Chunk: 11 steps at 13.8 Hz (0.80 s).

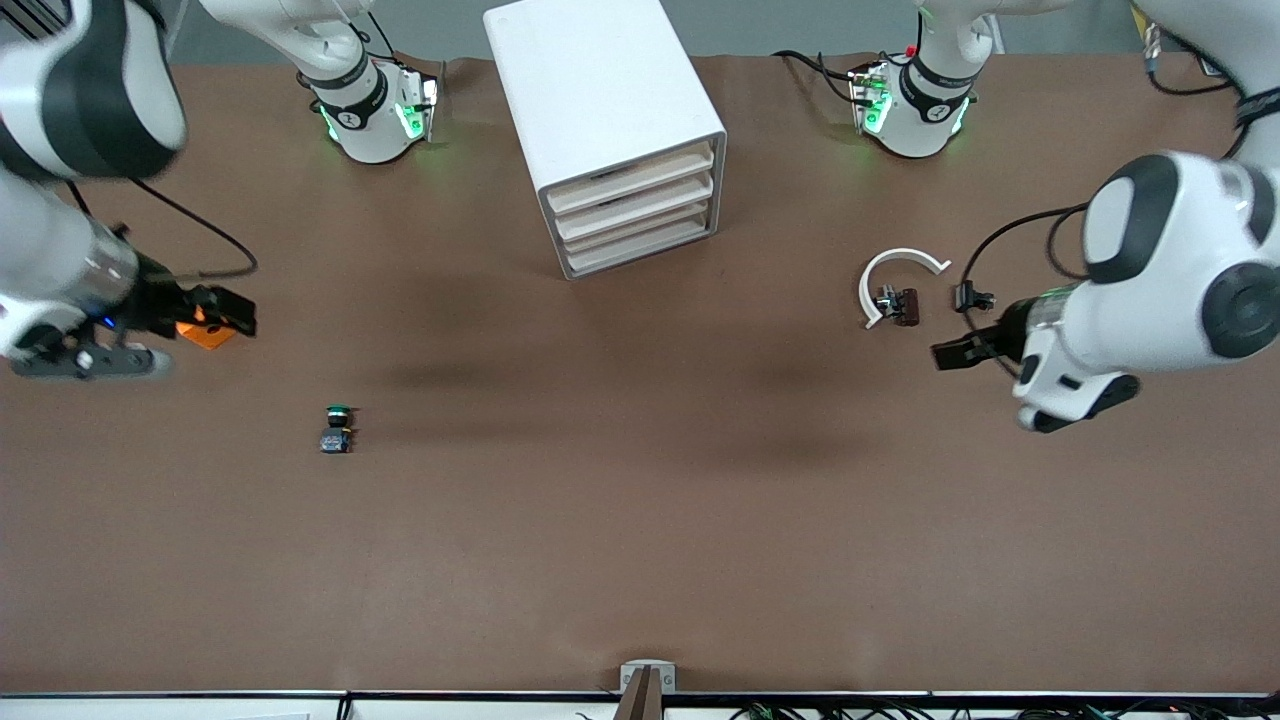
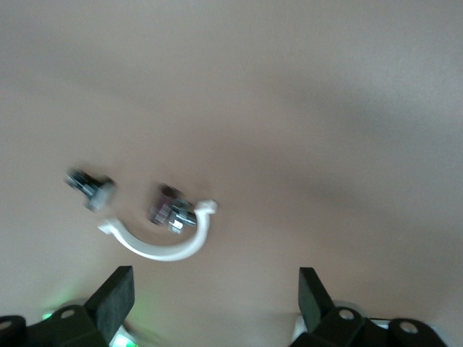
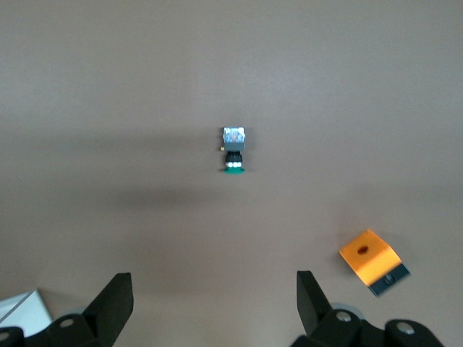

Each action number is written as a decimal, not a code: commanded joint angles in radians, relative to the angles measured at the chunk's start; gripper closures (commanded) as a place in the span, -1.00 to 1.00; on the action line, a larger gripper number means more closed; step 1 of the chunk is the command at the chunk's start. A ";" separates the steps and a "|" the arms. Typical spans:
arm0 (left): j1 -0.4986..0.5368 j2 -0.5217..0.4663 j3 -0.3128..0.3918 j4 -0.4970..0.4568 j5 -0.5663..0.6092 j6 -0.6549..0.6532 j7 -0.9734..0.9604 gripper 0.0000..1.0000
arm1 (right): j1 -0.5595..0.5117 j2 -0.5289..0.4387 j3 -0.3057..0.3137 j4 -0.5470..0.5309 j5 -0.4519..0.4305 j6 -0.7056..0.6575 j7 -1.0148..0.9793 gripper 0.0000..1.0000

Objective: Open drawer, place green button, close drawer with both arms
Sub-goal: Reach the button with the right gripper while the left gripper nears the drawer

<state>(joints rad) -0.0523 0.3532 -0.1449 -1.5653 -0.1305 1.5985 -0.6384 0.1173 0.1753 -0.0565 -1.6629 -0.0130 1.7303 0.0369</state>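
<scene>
From the front, the button is lying on its side on the bare table, green cap over a dark blue-black body, toward the right arm's end and nearer the camera than the cabinet. The white cabinet is holding three cream-fronted drawers, all sitting closed. The right gripper is hovering over one orange cube; the left gripper is hanging beside two small black clips and a white arc.

The left wrist view is showing the left gripper with fingers spread wide, grasping nothing, above both clips and the arc.

The right wrist view is showing the right gripper released and empty, with the button and cube lying well apart.
</scene>
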 commanded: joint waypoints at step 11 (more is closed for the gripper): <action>-0.335 0.348 0.004 0.048 -0.176 0.217 -0.975 -1.00 | -0.007 0.377 -0.006 -0.078 -0.015 0.414 -0.005 -1.00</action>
<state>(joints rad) -0.3240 0.6456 -0.1503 -1.5461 -0.2892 1.7876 -1.4931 0.1136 0.5295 -0.0698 -1.7498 -0.0143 2.1440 0.0339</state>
